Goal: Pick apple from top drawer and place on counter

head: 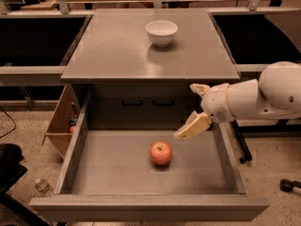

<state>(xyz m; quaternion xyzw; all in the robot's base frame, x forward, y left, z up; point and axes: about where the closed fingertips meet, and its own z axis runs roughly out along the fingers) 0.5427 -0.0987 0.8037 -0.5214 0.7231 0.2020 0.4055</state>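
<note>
The apple (161,153), red-orange and round, lies on the floor of the open top drawer (141,206), near its middle. My gripper (185,111) reaches in from the right on a white arm, above the drawer's right half. It hangs up and to the right of the apple, clear of it. Its two tan fingers (193,127) are spread apart and hold nothing. The grey counter (108,55) lies above and behind the drawer.
A white bowl (161,33) stands on the counter's far middle. Dark recessed bays flank the counter on both sides. An open wooden box (61,121) stands left of the drawer, and a plastic bottle (41,186) lies on the floor at the lower left.
</note>
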